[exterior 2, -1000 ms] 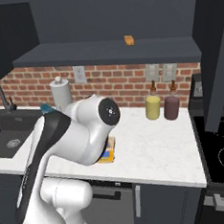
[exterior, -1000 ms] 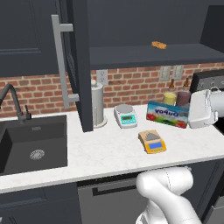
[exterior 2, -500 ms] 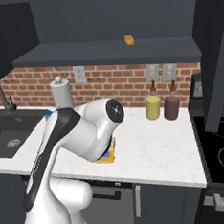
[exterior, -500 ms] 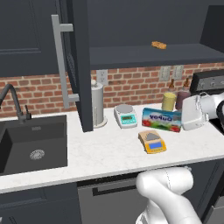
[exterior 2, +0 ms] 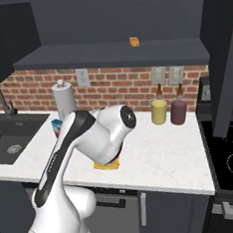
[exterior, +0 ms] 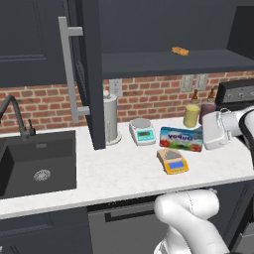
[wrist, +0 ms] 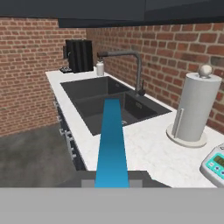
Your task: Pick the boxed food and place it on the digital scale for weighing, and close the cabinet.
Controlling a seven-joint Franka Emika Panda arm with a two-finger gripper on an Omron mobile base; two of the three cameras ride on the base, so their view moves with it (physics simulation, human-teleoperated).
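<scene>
The gripper [exterior: 204,138] is clamped on the box [exterior: 181,138] (held edge-on), hovering at one o'clock of the orange scale [exterior: 172,160], cabinet [exterior: 88,74] open.

White arm [exterior 2: 98,140] fills centre-left, blocking most of the orange-yellow digital scale [exterior 2: 106,164] on the worktop [exterior 2: 162,157]. Yellow jar [exterior 2: 159,111] and dark jar [exterior 2: 178,111] upper right by brick wall. Paper towel roll [exterior 2: 63,98] upper left, sink [exterior 2: 11,142] far left, small orange snack [exterior 2: 134,41] on shelf, top centre
</scene>
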